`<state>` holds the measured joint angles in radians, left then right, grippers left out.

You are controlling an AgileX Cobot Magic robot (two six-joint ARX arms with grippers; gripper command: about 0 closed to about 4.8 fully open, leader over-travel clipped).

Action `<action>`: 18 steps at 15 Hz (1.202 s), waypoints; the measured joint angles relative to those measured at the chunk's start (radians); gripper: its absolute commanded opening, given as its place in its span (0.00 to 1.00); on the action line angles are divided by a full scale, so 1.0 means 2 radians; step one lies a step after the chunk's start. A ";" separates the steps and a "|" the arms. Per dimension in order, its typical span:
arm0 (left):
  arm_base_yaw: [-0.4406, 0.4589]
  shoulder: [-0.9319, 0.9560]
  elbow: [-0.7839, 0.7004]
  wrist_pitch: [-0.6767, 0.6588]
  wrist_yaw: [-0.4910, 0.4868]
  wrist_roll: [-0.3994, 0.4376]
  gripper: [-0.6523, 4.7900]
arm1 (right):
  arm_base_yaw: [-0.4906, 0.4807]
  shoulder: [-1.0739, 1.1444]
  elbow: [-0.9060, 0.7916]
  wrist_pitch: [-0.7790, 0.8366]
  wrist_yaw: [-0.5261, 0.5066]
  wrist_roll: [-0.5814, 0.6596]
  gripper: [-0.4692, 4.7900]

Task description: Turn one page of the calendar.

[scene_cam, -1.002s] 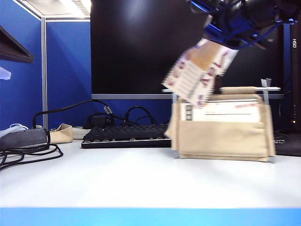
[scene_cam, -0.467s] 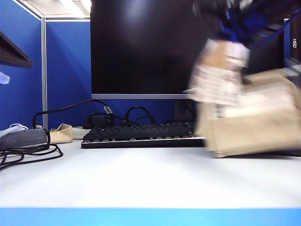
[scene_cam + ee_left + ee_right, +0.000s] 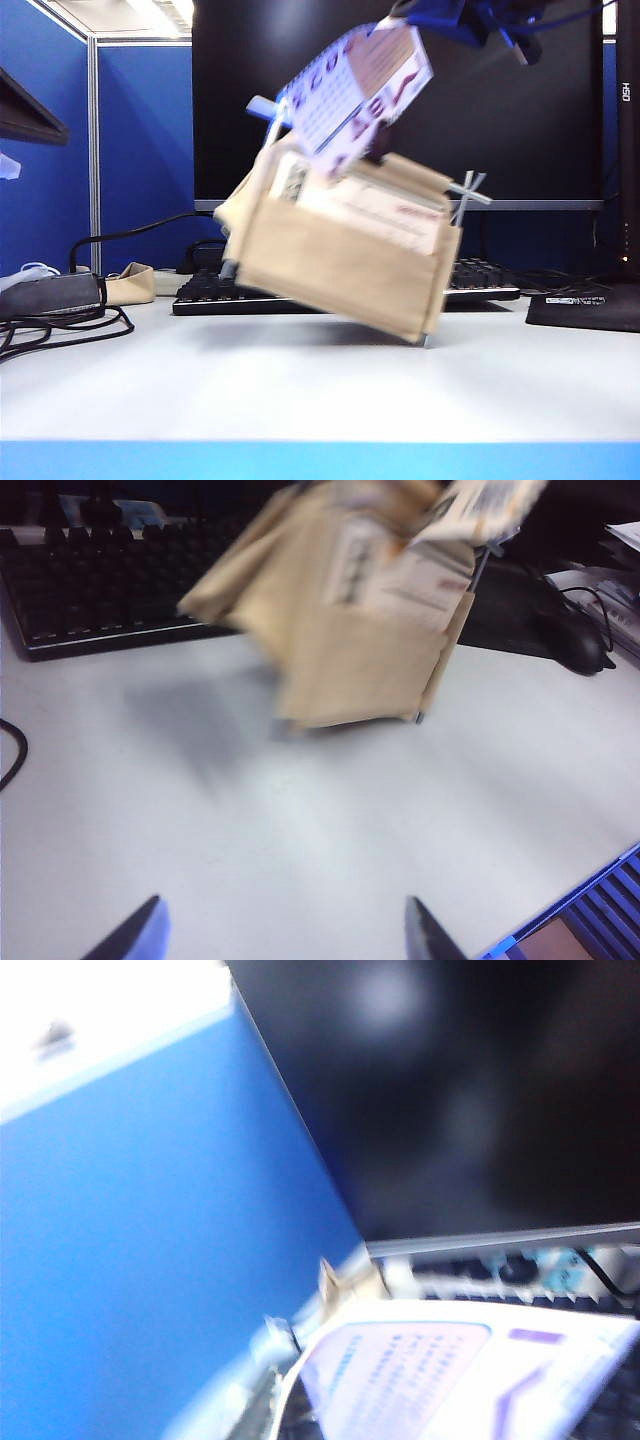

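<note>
Right claw (image 3: 440, 15) clamped on the page (image 3: 355, 90), calendar (image 3: 340, 255) tilted; left claw (image 3: 280, 935) open, empty.

A: Even overhead light; a ceiling lamp (image 3: 150, 12) glares white at the exterior view's top, and the monitor (image 3: 300, 90) carries a dull sheen.

B: The calendar (image 3: 345, 255) is motion-smeared, with a soft shadow on the white table (image 3: 300, 390). The right wrist view is blurred throughout, its corner blown out
</note>
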<state>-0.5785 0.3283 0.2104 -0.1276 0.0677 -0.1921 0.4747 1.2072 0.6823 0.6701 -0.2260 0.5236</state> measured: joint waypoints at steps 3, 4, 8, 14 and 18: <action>0.000 0.000 0.000 0.000 0.000 0.000 0.69 | -0.001 0.003 0.000 0.005 0.038 0.038 0.09; 0.000 0.000 0.000 0.000 0.000 -0.001 0.69 | -0.001 0.004 0.000 0.001 0.038 0.042 0.09; 0.000 0.000 0.000 0.000 0.000 -0.001 0.69 | -0.001 0.004 0.000 -0.044 0.084 0.079 0.09; 0.000 0.010 0.000 0.046 0.011 -0.002 0.69 | -0.001 0.007 -0.001 -0.054 0.113 0.105 0.09; 0.000 0.151 0.016 0.159 0.025 0.012 0.96 | -0.001 0.007 -0.001 -0.054 0.093 0.118 0.09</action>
<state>-0.5793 0.6296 0.2420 0.1898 0.1184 -0.1684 0.4732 1.2213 0.6800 0.5625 -0.0399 0.7589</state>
